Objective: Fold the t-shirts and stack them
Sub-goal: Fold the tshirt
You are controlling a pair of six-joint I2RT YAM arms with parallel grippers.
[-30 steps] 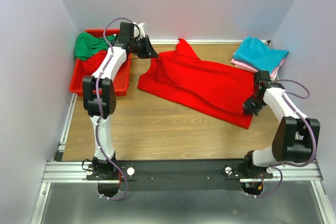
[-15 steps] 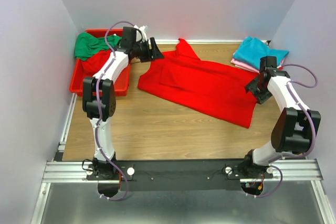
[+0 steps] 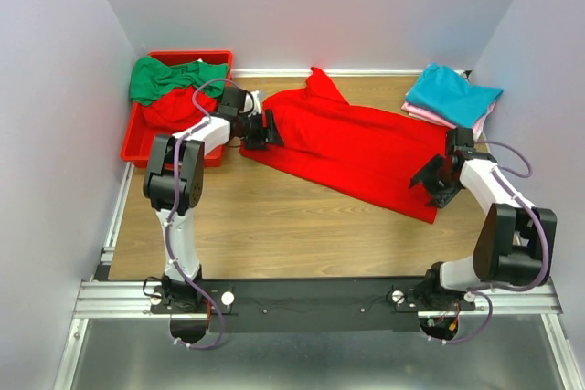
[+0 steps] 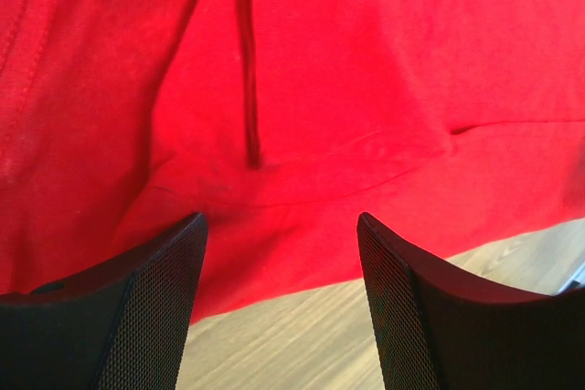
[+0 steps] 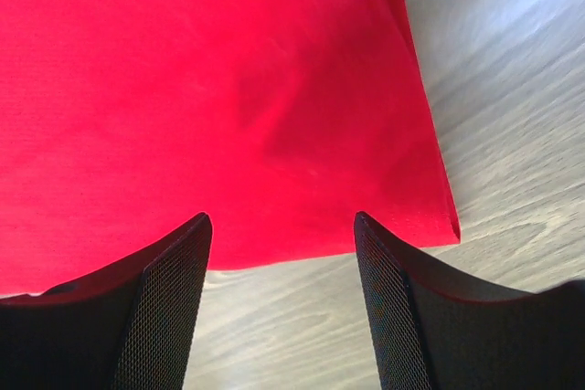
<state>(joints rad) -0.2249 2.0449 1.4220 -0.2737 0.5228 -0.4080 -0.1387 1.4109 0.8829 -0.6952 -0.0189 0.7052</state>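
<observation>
The red shirt (image 3: pixel 356 148) lies spread on the table (image 3: pixel 274 216). The left claw (image 3: pixel 262 128) and right claw (image 3: pixel 428 181) are wide open and hold nothing, each at a shirt edge. I think the fold comes next: pinch both edges, then lift together.

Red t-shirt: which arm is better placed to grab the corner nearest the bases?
Right, likely: right gripper open beside that corner of the red t-shirt; left gripper open at its opposite edge.

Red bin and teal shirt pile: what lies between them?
The spread-out red t-shirt fills most of that stretch, with the left gripper open at its bin-side edge; the top view shows it.
</observation>
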